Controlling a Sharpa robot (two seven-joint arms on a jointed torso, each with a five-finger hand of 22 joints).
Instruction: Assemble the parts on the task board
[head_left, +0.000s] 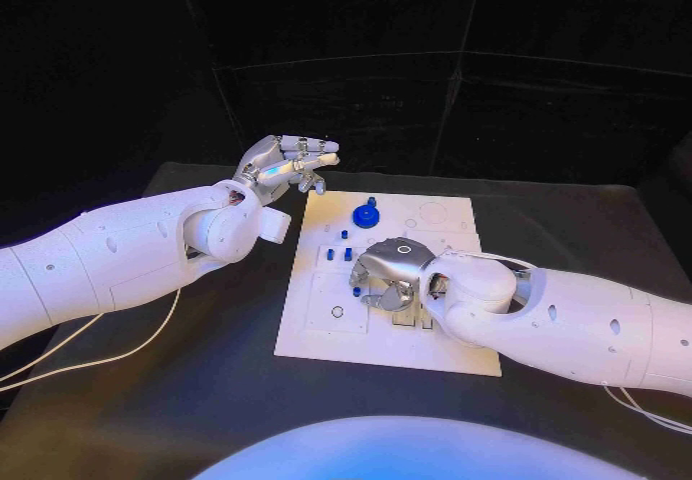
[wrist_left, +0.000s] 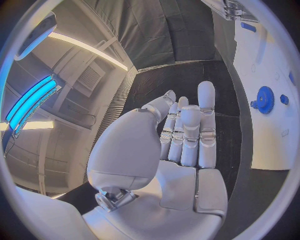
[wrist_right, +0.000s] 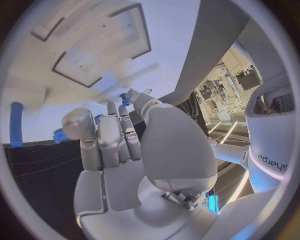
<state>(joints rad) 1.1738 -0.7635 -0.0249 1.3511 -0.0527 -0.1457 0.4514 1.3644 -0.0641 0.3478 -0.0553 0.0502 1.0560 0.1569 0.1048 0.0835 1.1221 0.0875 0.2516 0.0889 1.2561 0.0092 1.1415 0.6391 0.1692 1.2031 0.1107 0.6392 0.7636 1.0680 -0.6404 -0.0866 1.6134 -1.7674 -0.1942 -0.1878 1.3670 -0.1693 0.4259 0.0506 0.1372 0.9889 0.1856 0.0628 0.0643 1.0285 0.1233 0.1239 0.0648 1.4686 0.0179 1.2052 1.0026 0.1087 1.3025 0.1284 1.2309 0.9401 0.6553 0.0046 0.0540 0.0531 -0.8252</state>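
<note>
The white task board (head_left: 325, 330) lies mid-table. A blue gear (head_left: 366, 214) stands near its far edge, with small blue pegs (head_left: 340, 253) a little nearer. My right hand (head_left: 387, 275) is low over the board's middle with its fingers curled down. A small blue peg (head_left: 356, 292) sits right at its thumb and fingertip, also seen at the fingertips (wrist_right: 125, 98) in the right wrist view; whether it is pinched is unclear. My left hand (head_left: 289, 160) is raised beyond the board's far left corner, fingers stretched out and empty. The left wrist view shows its bare palm (wrist_left: 181, 150) and the gear (wrist_left: 265, 99).
Shallow recesses (wrist_right: 100, 55) mark the board under my right hand, and another blue peg (wrist_right: 15, 124) lies at the board's edge. Black table (head_left: 188, 400) surrounds the board. A white cable (head_left: 101, 350) hangs from my left arm.
</note>
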